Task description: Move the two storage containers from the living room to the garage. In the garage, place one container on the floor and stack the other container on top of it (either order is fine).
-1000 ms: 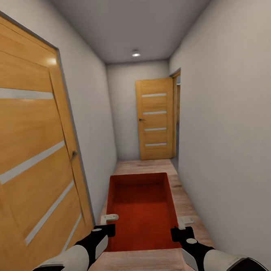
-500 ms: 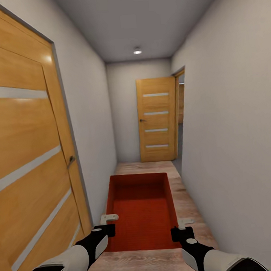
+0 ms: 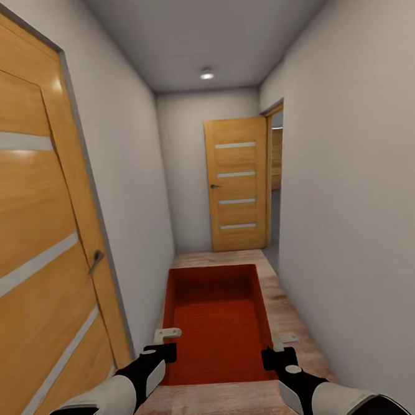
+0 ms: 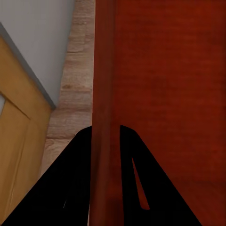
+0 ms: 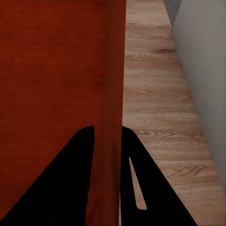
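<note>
Storage container (image 3: 218, 322): orange-red, fine ribbed texture inside. Floor (image 3: 284, 314): light wood plank. Doors (image 3: 235, 183): honey wood w/ pale horiz. stripes. Walls (image 3: 356, 189): off-white. Grippers: black fingers (image 3: 158, 353).

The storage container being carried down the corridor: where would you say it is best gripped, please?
By the thin long side walls of the storage container, one jaw inside and one outside, coming from above. The left gripper and right gripper hold it so, on opposite walls, which probably keeps it level.

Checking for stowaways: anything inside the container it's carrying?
The storage container looks empty: a bare orange-red bottom and walls. Left gripper and right gripper clamp its side walls. Its underside is hidden.
</note>
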`<state>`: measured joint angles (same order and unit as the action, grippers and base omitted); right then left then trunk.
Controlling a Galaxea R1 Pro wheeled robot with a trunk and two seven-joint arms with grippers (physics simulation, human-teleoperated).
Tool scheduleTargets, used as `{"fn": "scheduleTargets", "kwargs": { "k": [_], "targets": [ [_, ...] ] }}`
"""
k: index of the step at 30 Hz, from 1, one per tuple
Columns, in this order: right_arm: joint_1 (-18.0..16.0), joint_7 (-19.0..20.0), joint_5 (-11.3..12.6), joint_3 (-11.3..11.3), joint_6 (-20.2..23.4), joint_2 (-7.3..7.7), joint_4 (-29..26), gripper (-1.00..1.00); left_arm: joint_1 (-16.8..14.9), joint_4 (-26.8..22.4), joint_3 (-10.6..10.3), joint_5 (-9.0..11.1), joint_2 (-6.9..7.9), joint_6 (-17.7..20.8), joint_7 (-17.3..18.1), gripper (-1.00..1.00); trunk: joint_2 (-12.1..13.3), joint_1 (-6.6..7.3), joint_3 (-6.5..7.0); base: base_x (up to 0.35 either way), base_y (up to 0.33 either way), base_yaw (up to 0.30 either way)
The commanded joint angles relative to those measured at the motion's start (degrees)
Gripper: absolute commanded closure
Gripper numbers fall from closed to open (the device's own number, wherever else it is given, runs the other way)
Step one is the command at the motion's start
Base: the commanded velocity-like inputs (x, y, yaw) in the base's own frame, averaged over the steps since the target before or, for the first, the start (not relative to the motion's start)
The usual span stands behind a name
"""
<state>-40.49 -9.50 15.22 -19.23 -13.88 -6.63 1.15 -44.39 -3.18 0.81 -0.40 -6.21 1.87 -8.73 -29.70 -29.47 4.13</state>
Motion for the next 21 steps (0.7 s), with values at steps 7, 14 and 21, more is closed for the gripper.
{"fn": "scheduleTargets", "kwargs": {
  "k": [7, 14, 21],
  "targets": [
    [0.0, -0.2, 0.7, 0.5, -5.6, 0.12, 0.0, 1.00, 0.0, 0.1, 2.5, 0.1, 3.05, 0.3, -0.7, 1.00, 0.0, -0.05, -0.02, 0.323, 0.042, 0.000],
    [0.0, -0.3, 0.7, 0.5, -5.7, 0.12, 0.0, 1.00, 0.0, 0.1, 2.5, 0.1, 3.05, 0.2, -0.7, 1.00, 0.0, -0.05, -0.02, 0.324, 0.002, 0.000],
    [0.0, -0.3, 0.7, 0.5, -5.7, 0.12, 0.0, 1.00, 0.0, 0.1, 2.5, 0.1, 3.05, 0.3, -0.7, 1.00, 0.0, -0.05, -0.02, 0.324, 0.000, 0.000]
  ]
}}
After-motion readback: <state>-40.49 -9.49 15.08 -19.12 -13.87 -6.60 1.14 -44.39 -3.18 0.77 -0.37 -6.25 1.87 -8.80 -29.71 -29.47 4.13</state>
